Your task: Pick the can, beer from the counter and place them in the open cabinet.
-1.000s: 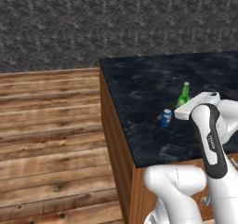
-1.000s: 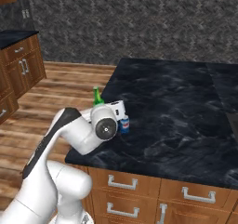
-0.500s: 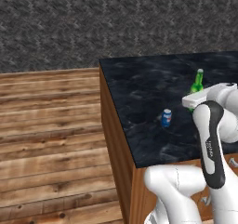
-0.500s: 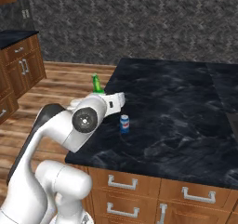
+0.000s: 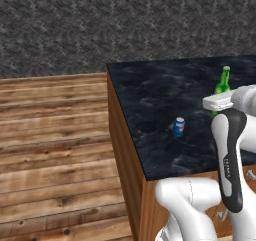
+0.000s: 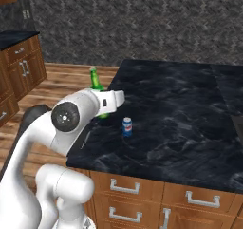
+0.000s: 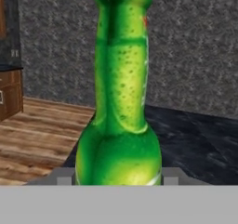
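My gripper point(image 7: 118, 177) is shut on the beer point(image 7: 121, 102), a green glass bottle that stands upright between the finger tips in the hand view. The beer point(image 5: 222, 85) hangs above the counter point(image 5: 150, 95), its neck rising over my white hand. In the right base view the beer point(image 6: 96, 81) is at the left edge of the counter point(image 6: 180, 100). The can point(image 5: 179, 126), small and blue, stands upright on the black top, apart from the bottle. It is also the can point(image 6: 127, 126) just right of my hand. The open cabinet is out of view.
Brown base cabinets with grey drawer handles point(image 6: 126, 187) run under the counter. A second counter with wooden cabinets point(image 6: 21, 66) stands at the far left. Wooden floor point(image 5: 55, 135) lies left of the counter, and a dark speckled wall point(image 5: 125, 25) is behind it.
The arm has lifted the beer off the counter and carried it up and away from the can. The can has stayed where it was.
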Motion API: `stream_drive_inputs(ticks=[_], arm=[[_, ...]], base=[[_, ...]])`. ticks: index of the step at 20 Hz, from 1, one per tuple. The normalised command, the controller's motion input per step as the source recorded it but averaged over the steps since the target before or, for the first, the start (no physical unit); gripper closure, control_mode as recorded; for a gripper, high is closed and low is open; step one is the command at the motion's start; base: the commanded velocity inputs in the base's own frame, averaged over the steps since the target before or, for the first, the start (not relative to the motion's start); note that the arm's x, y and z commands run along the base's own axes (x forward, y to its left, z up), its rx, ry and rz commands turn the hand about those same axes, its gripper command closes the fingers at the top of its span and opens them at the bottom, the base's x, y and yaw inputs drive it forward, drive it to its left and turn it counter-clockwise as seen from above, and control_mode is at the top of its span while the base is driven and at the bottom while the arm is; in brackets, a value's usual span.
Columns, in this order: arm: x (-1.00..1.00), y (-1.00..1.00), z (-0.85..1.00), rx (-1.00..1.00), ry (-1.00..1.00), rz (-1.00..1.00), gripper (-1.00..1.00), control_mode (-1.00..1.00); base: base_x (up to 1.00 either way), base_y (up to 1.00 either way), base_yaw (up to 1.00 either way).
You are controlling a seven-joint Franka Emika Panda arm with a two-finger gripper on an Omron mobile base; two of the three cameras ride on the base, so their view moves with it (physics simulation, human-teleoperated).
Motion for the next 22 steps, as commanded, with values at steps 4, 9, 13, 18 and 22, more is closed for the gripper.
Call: stream_drive_inputs(ticks=[4,9,13,18,22], arm=[[-0.5,0.0,0.01,0.0,0.0,-0.09,1.0,-1.0],[-0.37,0.0,0.11,0.0,0.0,-0.05,1.0,-1.0],[-0.28,0.0,0.17,0.0,0.0,-0.05,1.0,-1.0],[-0.2,0.0,0.12,0.0,0.0,-0.03,1.0,-1.0],[-0.1,0.01,0.0,0.0,0.0,0.0,1.0,-1.0]], base=[[0.0,0.0,0.0],[0.0,0.0,0.0],[0.0,0.0,0.0],[0.0,0.0,0.0],[0.0,0.0,0.0]])
